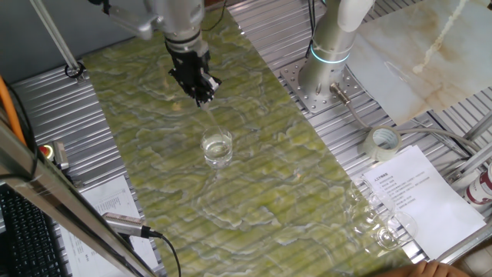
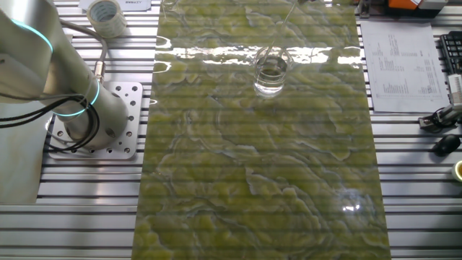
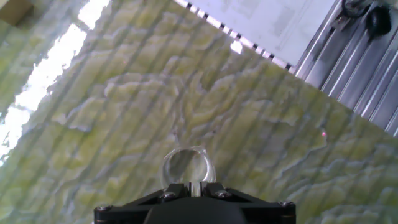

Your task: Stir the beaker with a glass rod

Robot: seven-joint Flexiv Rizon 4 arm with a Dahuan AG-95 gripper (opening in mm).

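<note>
The beaker [image 1: 217, 148] is a short clear glass cylinder standing upright on the green marbled mat. It also shows in the other fixed view [image 2: 271, 72] and in the hand view [image 3: 188, 167]. My gripper [image 1: 201, 92] hangs above and behind the beaker, shut on the top of the glass rod [image 1: 211, 119]. The rod is thin and faint and slants down from the fingers into the beaker's mouth. In the other fixed view the rod [image 2: 285, 25] runs from the top edge down into the beaker. In the hand view my gripper [image 3: 194, 185] shows the rod pinched between the fingers.
The arm's base [image 1: 323, 85] stands at the mat's long edge. A tape roll [image 1: 384, 142] lies beside it. A cluster of round glass vessels [image 1: 377, 223] sits near printed paper [image 1: 415, 188]. A keyboard [image 1: 23, 231] is at the left.
</note>
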